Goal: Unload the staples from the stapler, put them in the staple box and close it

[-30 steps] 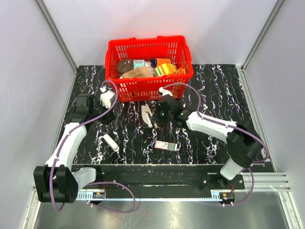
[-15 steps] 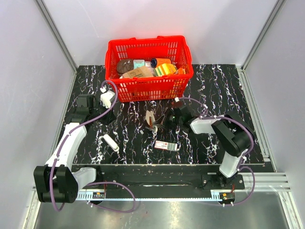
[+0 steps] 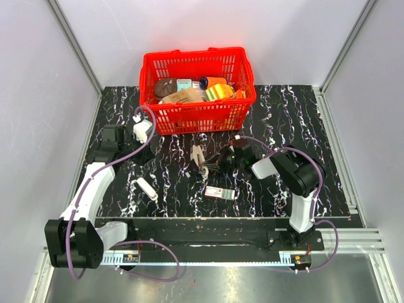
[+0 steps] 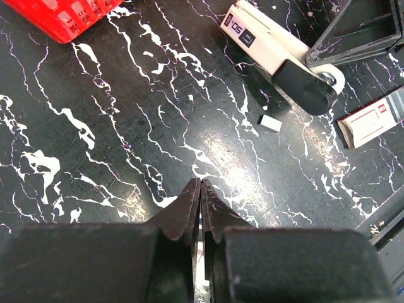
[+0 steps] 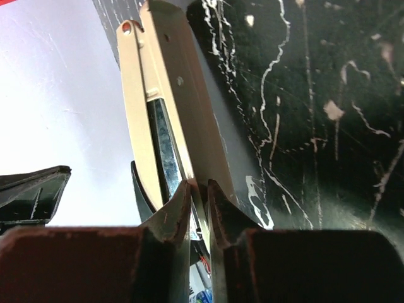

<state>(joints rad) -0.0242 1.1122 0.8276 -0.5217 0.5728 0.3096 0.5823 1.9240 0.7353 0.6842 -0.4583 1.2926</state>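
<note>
Dodgy part here is the hold. The right pincer [image 5: 199, 188] has its jaws only a slit apart, with the near end of the slim pale grey-white stapler with the silvery metal channel [image 5: 180, 95] sitting in that slit, and honestly there's no telling if it's clamped or just touching. The stapler sits mid-way across the black, white-veined marble-look tabletop [image 3: 297, 120] and looks tipped up. It's in front of the red plastic basket [image 3: 196, 120] without touching it, and the small red-black-white box [image 3: 219, 192] lies nearer the arms. With so little of it pinched, it'd probably twist or flop over the moment anything tugs on the channel. The left pincer [image 4: 200, 183] is fully closed on nothing and well off to the side, so nothing steadies it. The tabletop looks glossy, so a dropped stapler likely skids. Loose staples would vanish among those white veins, and a tiny white chip [image 4: 271, 123] lies right beside the stapler. Pale grey wall panels [image 3: 303, 31] box the scene in on three sides.
</note>
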